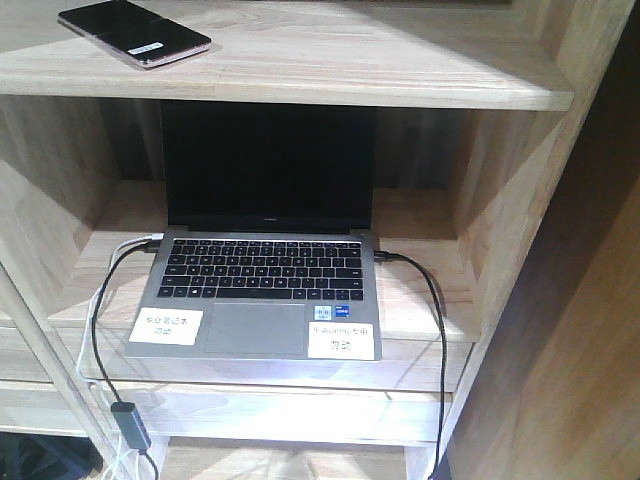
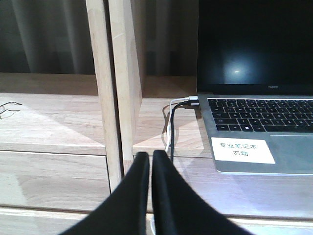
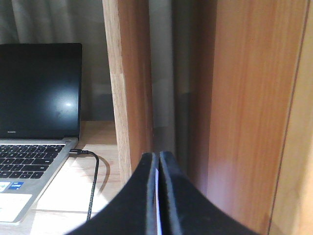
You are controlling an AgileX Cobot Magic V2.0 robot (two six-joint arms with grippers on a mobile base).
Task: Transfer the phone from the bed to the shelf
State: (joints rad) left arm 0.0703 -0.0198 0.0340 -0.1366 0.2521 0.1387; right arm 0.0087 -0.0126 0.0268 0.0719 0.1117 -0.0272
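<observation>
The black phone [image 1: 133, 32] with a pinkish edge and a white sticker lies flat on the upper board of the pale wood shelf [image 1: 400, 70], at its left end. No gripper touches it. My left gripper [image 2: 150, 157] shows only in the left wrist view, shut with nothing between its fingers, low in front of a shelf upright [image 2: 115, 83]. My right gripper [image 3: 158, 157] shows only in the right wrist view, shut and empty, facing the shelf's right upright [image 3: 129, 88]. The bed is out of view.
An open grey laptop [image 1: 265, 250] with a dark screen sits on the lower shelf board, below the phone. Cables [image 1: 430, 320] run from both its sides down over the board's front edge. A brown panel [image 3: 254, 107] stands to the right of the shelf.
</observation>
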